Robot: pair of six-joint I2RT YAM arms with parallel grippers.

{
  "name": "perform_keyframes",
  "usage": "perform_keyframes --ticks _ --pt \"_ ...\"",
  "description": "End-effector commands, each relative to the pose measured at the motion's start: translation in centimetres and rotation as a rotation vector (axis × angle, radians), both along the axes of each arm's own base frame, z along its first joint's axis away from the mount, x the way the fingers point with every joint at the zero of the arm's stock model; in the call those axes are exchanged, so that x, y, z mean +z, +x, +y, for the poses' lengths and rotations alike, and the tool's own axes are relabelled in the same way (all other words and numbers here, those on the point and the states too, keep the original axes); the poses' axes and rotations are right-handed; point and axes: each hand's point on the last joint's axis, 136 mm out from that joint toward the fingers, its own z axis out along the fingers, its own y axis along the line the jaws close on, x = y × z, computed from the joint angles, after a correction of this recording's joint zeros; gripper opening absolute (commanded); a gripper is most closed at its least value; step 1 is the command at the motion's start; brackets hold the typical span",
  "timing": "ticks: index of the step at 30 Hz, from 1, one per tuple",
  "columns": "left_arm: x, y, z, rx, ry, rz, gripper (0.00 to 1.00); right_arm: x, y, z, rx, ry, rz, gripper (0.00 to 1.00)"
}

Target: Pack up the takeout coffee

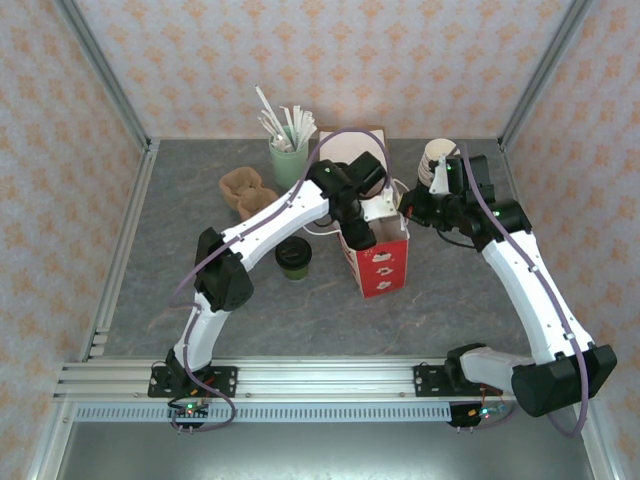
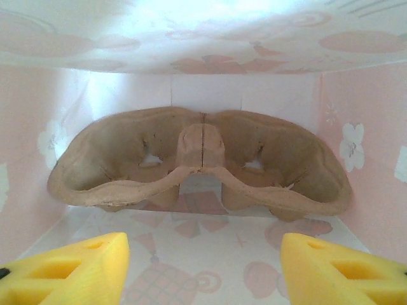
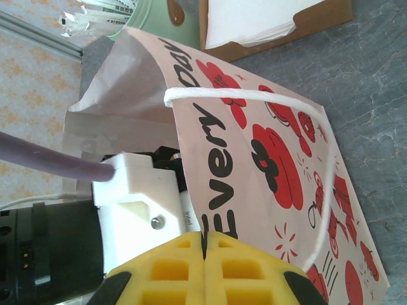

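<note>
Top external view puts the takeout coffee upright on the table, near the red-and-white paper bag on its left, not yet packed. At the bag's bottom sits a pulp cup carrier, there, I judge, to seat the cup. My left jaws stand open and empty above it, that arm bent down into the bag's mouth. My right jaws pinch the bag's rim, likely to hold it open.

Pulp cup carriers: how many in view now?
2. One carrier lies inside the paper bag, ahead of the left pincer; the other carrier sits on the table, left of the mint straw cup; it may be a stack hiding more.
</note>
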Motion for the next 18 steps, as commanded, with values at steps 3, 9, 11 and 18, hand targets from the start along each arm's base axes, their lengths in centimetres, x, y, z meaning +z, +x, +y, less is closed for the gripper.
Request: perform_keyframes --ticks 3,9,11,18 --pt "5.7 0.4 -0.7 0.04 -0.133 -0.083 0.65 -0.2 -0.7 0.4 0.011 0.014 0.022 0.0" --pt "7.5 1.1 -0.2 0.104 -0.167 -0.105 0.65 -0.5 -0.6 0.1 -0.015 0.009 0.033 0.0" --pt "8.5 1.0 -0.2 0.115 -0.188 -0.113 0.65 -0.6 -0.5 0.0 -0.029 0.01 0.038 0.0" --pt "10.9 0.7 0.4 0.13 -0.23 -0.138 0.67 -0.7 -0.5 -0.3 -0.062 0.017 0.048 0.0"
